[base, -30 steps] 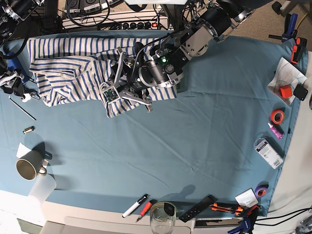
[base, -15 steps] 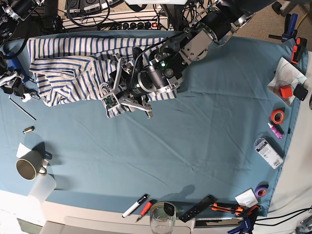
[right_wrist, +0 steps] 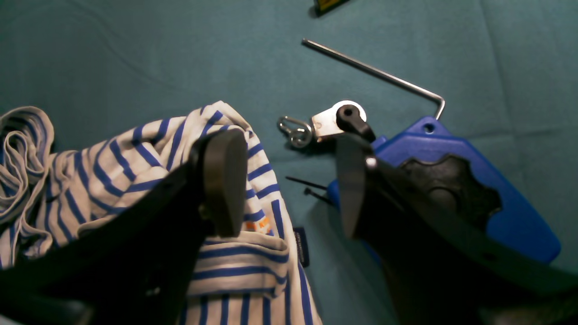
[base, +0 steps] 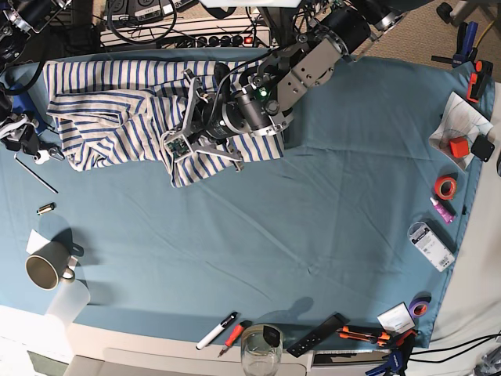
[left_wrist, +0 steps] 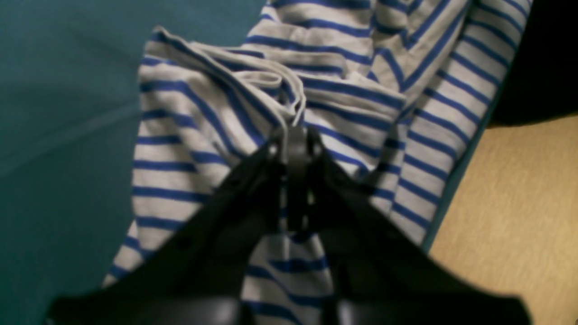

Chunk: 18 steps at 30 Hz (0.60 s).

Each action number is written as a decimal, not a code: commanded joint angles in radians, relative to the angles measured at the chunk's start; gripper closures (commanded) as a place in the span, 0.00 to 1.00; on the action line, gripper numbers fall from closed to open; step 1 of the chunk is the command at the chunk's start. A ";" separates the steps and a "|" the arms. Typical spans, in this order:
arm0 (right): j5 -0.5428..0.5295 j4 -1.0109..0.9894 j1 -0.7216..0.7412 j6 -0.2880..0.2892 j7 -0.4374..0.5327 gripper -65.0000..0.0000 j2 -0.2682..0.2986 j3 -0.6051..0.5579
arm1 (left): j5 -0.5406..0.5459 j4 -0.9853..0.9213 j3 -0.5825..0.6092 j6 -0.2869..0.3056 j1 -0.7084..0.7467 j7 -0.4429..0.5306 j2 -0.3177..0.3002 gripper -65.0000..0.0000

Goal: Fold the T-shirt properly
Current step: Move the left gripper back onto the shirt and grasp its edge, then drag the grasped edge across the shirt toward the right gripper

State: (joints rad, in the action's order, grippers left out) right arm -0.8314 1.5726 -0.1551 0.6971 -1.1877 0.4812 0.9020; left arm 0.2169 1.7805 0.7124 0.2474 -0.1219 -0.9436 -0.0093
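The T-shirt (base: 117, 110), white with thin blue stripes, lies crumpled at the table's far left. My left arm (base: 270, 94) reaches over its right part. In the left wrist view my left gripper (left_wrist: 294, 135) is shut on a bunched fold of the T-shirt (left_wrist: 253, 85). My right gripper (right_wrist: 286, 189) stands open at the left end of the T-shirt (right_wrist: 135, 158). One of its fingers (right_wrist: 221, 180) is over the cloth and the other is over the bare table cloth. A small dark blue label (right_wrist: 301, 246) shows at the shirt's edge.
A blue clamp (right_wrist: 451, 180), a metal ring and a hex key (right_wrist: 375, 72) lie just beside my right gripper. A mug (base: 45, 269) stands front left, with markers (base: 217, 330) and a glass (base: 261, 345) at the front edge. Tape rolls (base: 445, 186) and tools lie along the right side.
My left gripper has shut on a fold of the shirt and shifted slightly toward the back of the table. The right arm has not moved.
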 commanded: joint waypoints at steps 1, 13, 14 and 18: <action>-0.016 0.017 0.008 0.001 0.030 0.51 0.026 0.007 | 0.010 0.019 -0.001 0.017 -0.011 0.021 0.012 1.00; -0.016 0.017 0.008 0.001 0.039 0.51 0.026 0.007 | 0.194 0.019 -0.001 0.115 -0.010 0.008 0.047 1.00; -0.016 0.017 0.008 0.001 0.039 0.51 0.026 0.007 | 0.215 0.019 -0.001 0.125 -0.010 -0.003 0.054 1.00; -0.016 0.017 0.008 0.001 0.040 0.51 0.026 0.007 | 0.256 0.019 0.015 0.159 -0.011 -0.021 0.064 1.00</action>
State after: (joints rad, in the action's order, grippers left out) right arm -0.8314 1.5726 -0.1551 0.6971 -1.1736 0.4816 0.9020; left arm 0.4519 1.7805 0.7250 0.3950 -0.1200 -0.9863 0.0399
